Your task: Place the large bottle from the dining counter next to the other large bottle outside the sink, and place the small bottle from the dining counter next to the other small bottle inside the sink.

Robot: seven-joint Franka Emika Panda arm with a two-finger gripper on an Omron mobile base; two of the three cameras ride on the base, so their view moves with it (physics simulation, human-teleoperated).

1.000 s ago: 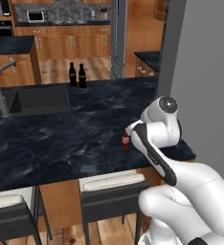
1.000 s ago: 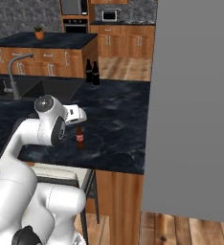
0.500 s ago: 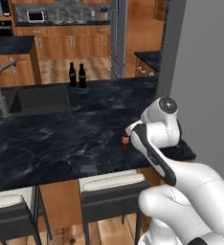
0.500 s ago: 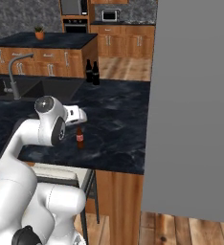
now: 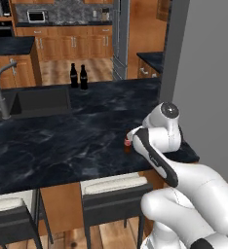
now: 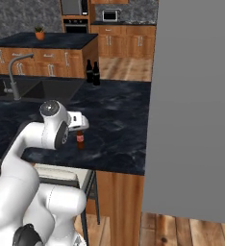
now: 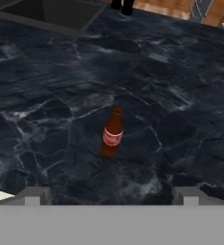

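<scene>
The small bottle (image 7: 112,134), amber-brown with a red and white label, stands upright on the dining counter (image 5: 62,141) near its front right edge. My gripper (image 7: 109,195) hovers open above and just short of it, with nothing between its fingertips (image 7: 35,194). In the right base view the gripper (image 6: 79,129) hangs over the small bottle (image 6: 80,140). My arm half covers the small bottle (image 5: 127,145) in the left base view. Two large black bottles (image 5: 78,77) stand side by side just right of the sink (image 5: 40,100). The other small bottle is out of view.
A grey gooseneck faucet (image 5: 4,92) rises at the sink's left. A tall grey wall panel (image 6: 196,105) closes off the counter's right end. Two stools (image 5: 113,192) stand under the counter's front edge. Wooden cabinets (image 5: 72,46) line the far wall.
</scene>
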